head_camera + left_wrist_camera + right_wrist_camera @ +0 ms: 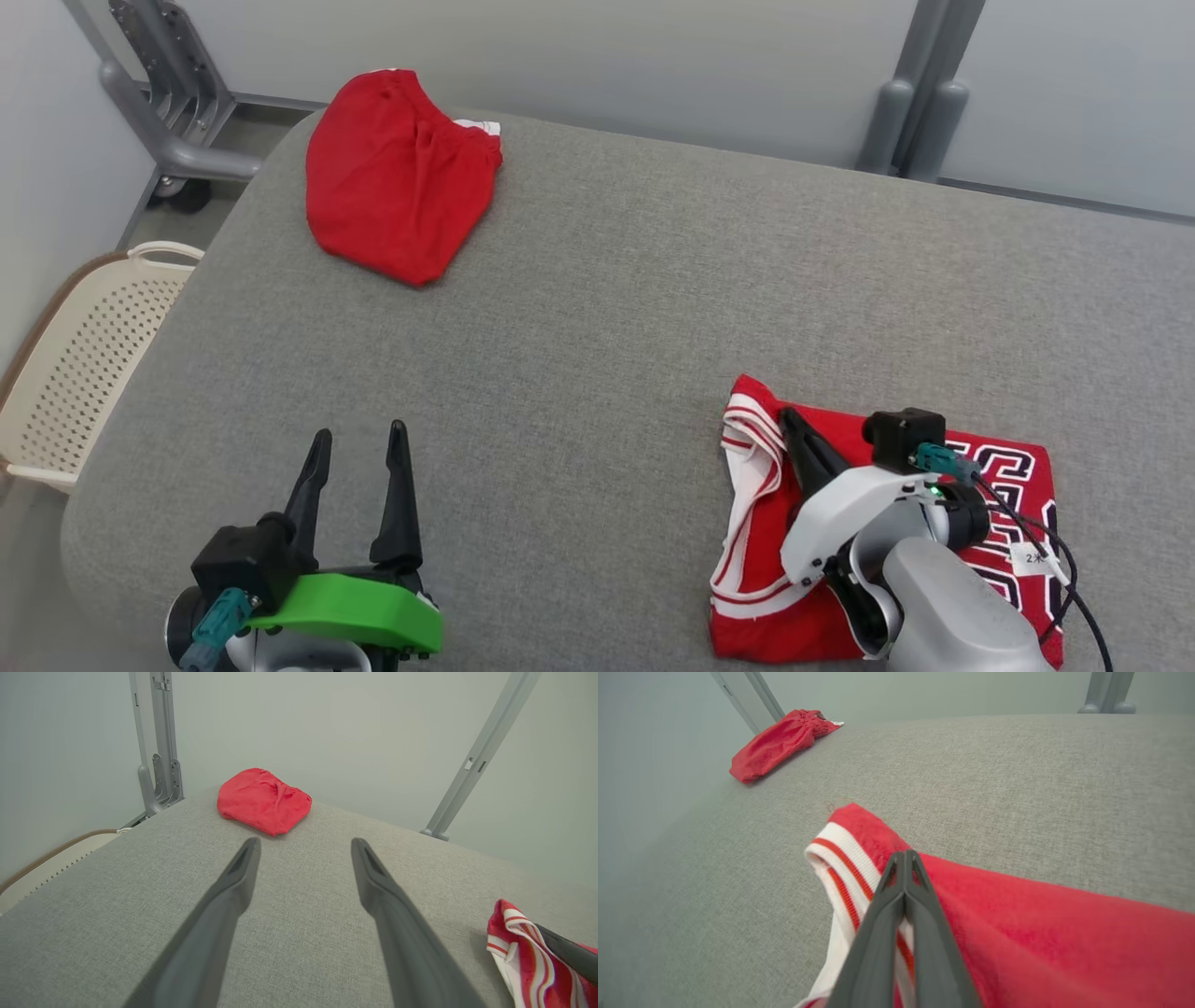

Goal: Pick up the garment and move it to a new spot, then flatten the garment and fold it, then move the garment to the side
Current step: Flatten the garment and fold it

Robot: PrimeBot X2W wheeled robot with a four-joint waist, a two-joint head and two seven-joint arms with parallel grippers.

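A grey fabric worktop [607, 308] stands before pale walls [560, 47], with a cream basket [75, 364] at its left. The folded jersey [747, 523] lies near right, red shorts [397, 177] far left. The right tool [789, 418], pressed together, lies over the jersey; the left tool [360, 431] is spread above bare cloth.

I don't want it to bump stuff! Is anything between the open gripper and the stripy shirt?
Nothing visible: only bare grey table lies between the left gripper and the shirt. The shut right gripper is over the shirt.
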